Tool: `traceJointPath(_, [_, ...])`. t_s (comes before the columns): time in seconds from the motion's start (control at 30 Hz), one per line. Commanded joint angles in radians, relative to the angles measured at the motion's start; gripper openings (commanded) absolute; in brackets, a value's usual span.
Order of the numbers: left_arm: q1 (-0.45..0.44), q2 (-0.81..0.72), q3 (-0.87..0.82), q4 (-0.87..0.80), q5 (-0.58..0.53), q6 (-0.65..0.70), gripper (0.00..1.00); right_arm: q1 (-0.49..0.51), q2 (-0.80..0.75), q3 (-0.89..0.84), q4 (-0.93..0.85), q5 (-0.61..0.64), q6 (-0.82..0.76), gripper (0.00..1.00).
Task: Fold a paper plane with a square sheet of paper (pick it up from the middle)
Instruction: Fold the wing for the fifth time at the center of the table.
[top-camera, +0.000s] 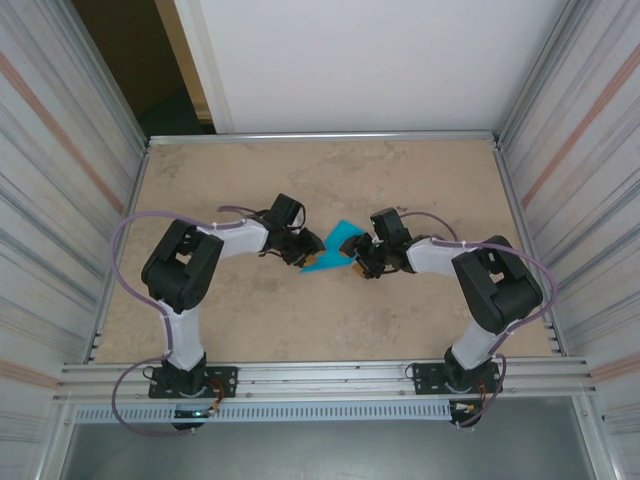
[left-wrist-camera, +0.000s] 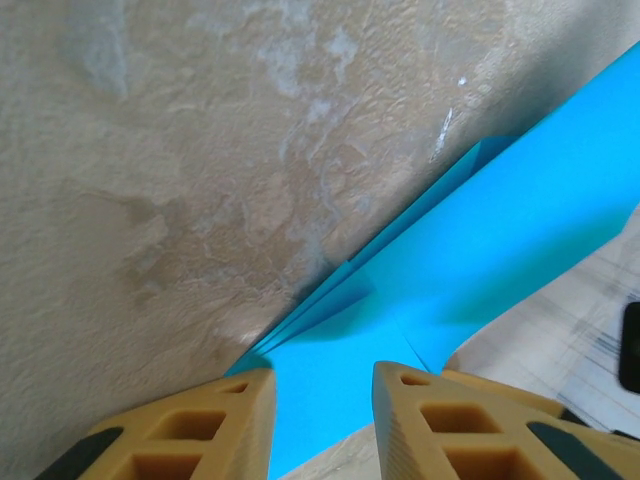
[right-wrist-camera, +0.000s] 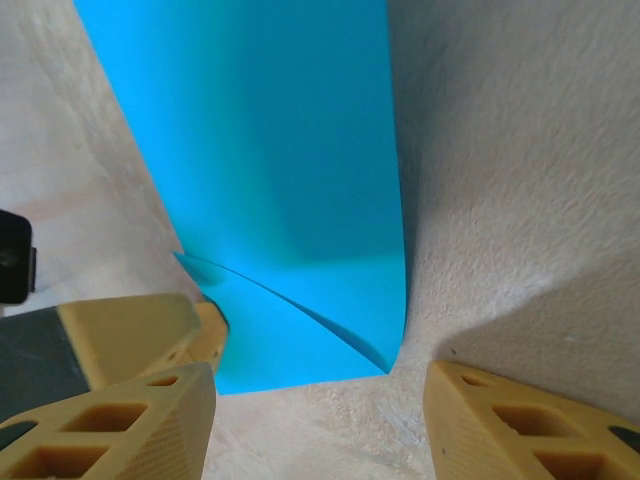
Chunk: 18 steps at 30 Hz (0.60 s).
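Middle of the tabletop (top-camera: 300, 180), the half-folded paper plane (top-camera: 335, 250) lies between both arms. Left gripper (left-wrist-camera: 322, 375) jaws sit part open astride its creased end, probably to steady it. Right gripper (right-wrist-camera: 320, 372) jaws are half open over the opposite edge, gripping nothing.

A flat rectangular table (top-camera: 300, 180) with a mottled beige, stone-like top carries a thin bright cyan-blue paper sheet (top-camera: 335, 250), folded with visible creases, near its middle.
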Motion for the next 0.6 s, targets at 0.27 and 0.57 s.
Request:
traceJointPath(0.27, [0.011, 0.012, -0.062, 0.023, 0.045, -0.090, 0.33, 0.010, 0.041, 0.012, 0.029, -0.026, 0.049, 0.50])
traceJointPath(0.57, [0.013, 0.006, -0.077, 0.022, 0.050, -0.098, 0.32, -0.017, 0.015, -0.019, 0.113, 0.001, 0.026, 0.39])
